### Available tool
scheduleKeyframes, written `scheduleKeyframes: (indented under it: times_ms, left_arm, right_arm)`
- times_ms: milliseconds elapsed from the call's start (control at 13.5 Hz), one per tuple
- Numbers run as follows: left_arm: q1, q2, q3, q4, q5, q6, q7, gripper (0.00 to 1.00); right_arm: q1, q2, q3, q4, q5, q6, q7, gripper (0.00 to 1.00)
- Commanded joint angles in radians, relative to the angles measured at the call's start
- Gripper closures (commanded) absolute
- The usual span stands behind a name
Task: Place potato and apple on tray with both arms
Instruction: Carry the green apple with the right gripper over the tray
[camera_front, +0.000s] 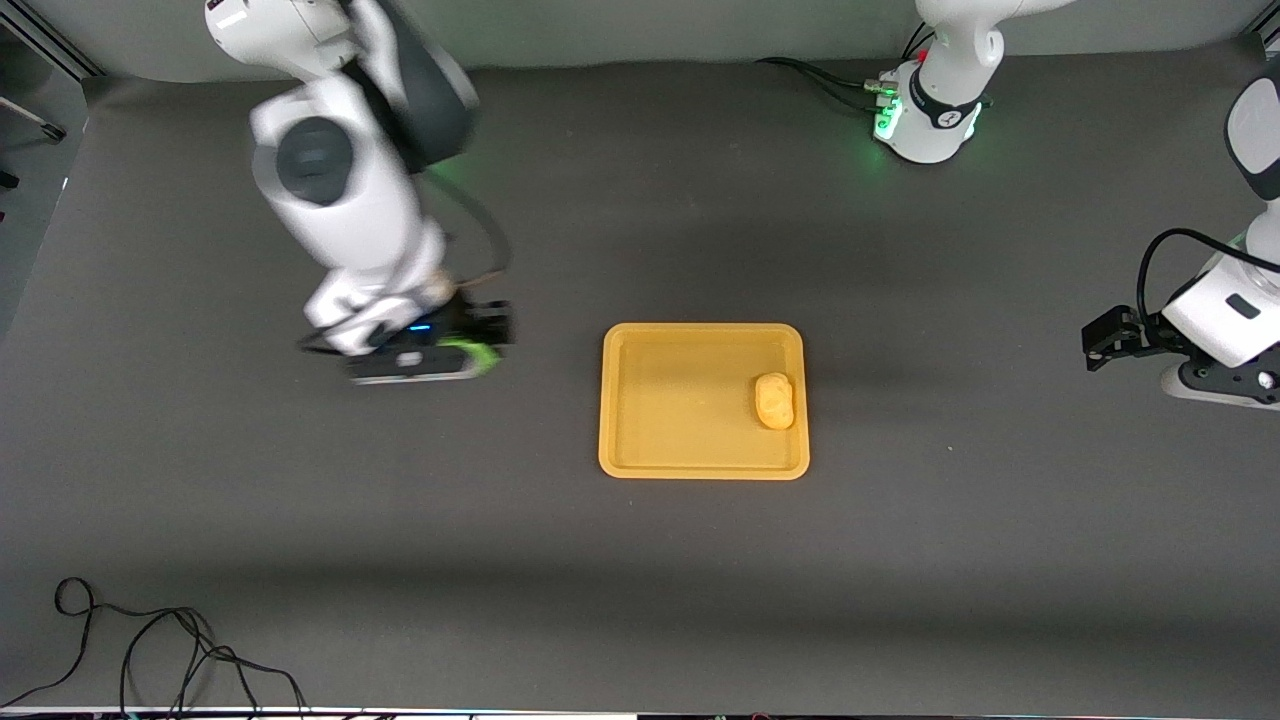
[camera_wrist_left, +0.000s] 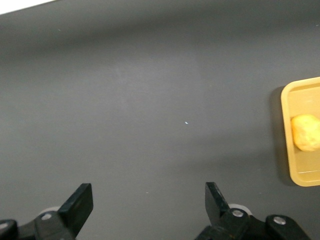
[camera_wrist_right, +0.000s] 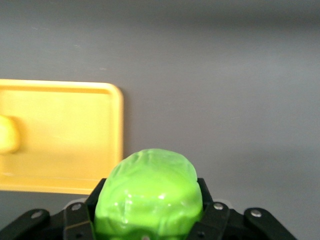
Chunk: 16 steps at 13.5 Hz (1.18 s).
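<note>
So the right arm comes in from its end of the table, and the right gripper (camera_front: 455, 350) is up over bare tabletop between that end and the tray (camera_front: 640, 400), not over the tray itself. It's got the apple (camera_wrist_right: 149, 195) clamped between its fingers (camera_wrist_right: 207, 192); the right wrist view shows the green ball filling the gap, fingers pressed against both sides, with the tray's corner showing past it. In the front view only a sliver of green peeks out under the wrist. The tray sits flat around the middle of the table. The potato (camera_front: 774, 400) is already in it, lying on the tray floor right up against the rim on the side toward the left arm's end. Then the left arm is parked at its own end, well apart from the tray, just waiting. The left gripper (camera_wrist_left: 149, 205) has its fingers spread wide with nothing between them, just dark tabletop, and the tray's edge and the potato show off to one side.
</note>
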Motion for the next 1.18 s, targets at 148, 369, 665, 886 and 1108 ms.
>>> scheduleKeyframes:
  times_ms: [148, 369, 665, 886, 1108]
  left_arm:
    - [0.073, -0.107, -0.008, -0.139, -0.089, 0.043, 0.065, 0.00]
    - [0.082, -0.115, -0.006, -0.143, -0.070, 0.053, 0.083, 0.00]
    - [0.081, -0.118, -0.008, -0.147, -0.038, 0.032, 0.082, 0.00]
    - [0.071, -0.118, -0.008, -0.178, -0.038, 0.049, 0.080, 0.00]
    - [0.070, -0.111, -0.012, -0.184, -0.038, 0.053, 0.073, 0.00]
  right_arm:
    - [0.166, 0.363, -0.011, 0.382, -0.013, -0.039, 0.320, 0.54]
    - [0.212, 0.477, -0.012, 0.445, -0.016, 0.043, 0.400, 0.54]
    - [0.265, 0.601, -0.020, 0.437, -0.021, 0.209, 0.465, 0.54]
    - [0.285, 0.681, -0.021, 0.436, -0.048, 0.320, 0.479, 0.54]
    - [0.285, 0.724, -0.023, 0.434, -0.061, 0.361, 0.479, 0.54]
